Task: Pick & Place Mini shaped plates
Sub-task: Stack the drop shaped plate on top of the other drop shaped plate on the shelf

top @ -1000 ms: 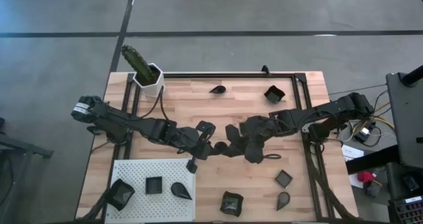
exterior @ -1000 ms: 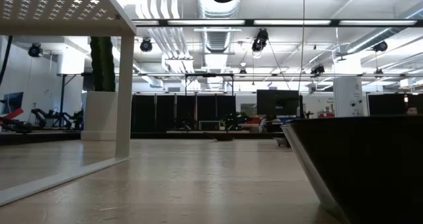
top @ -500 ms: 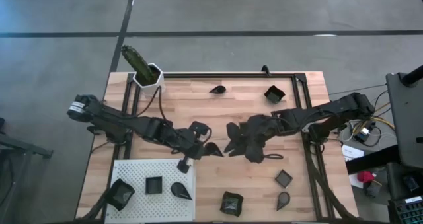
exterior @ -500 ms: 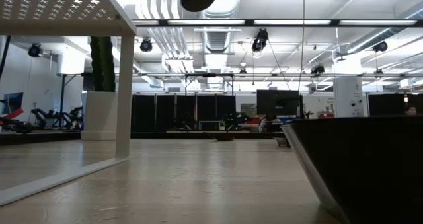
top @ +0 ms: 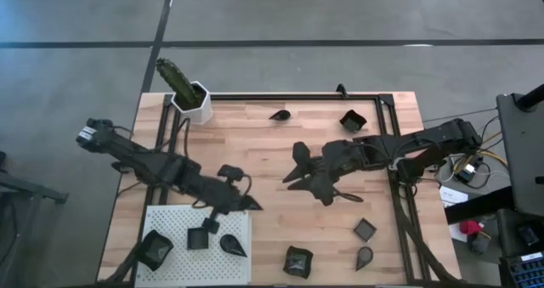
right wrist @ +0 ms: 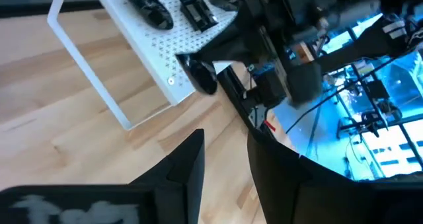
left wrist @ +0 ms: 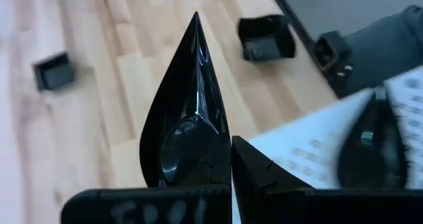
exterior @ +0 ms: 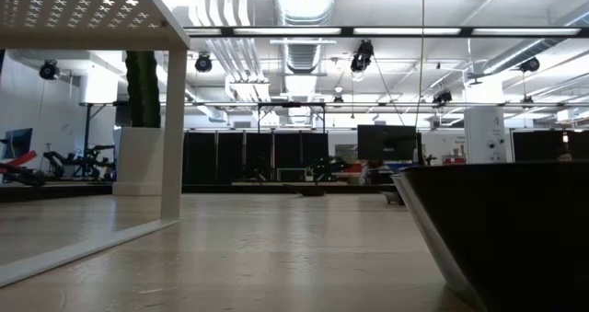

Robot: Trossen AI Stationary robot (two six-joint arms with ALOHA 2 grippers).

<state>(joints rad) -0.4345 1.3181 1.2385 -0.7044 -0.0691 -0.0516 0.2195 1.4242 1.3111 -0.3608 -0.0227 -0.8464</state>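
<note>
My left gripper [top: 240,201] hangs over the right edge of the white perforated board [top: 174,218] and is shut on a glossy black teardrop plate [left wrist: 188,112]. On the board sit a wavy-edged plate [top: 153,250], a square one [top: 197,237] and a teardrop one [top: 231,244]. More dark plates lie on the wood: a teardrop [top: 279,115] and a square-ish one [top: 351,121] at the far side, and a square [top: 365,229], a teardrop [top: 364,256] and a wavy one [top: 297,261] near. My right gripper [top: 291,165] is open over the table's middle and holds nothing. My left gripper holds the teardrop plate by its broad round end [left wrist: 198,161], with the pointed tip [left wrist: 195,19] aimed away from the fingers. One finger [left wrist: 254,178] lies against the rim; the plate hides the other. The plate is lifted clear, above the board's right edge.
A white hexagonal pot with a green cactus [top: 189,97] stands at the far left corner. A black frame [top: 387,110] runs along the far and right sides. In the low view a big dark dish [exterior: 502,229] fills the right foreground, and the board's leg [exterior: 173,119] stands at left.
My left gripper has carried the teardrop plate from the table's middle toward the near left, out over the board's right edge. My right gripper, which stood close to it a second ago, has moved up and a little toward the far side.
</note>
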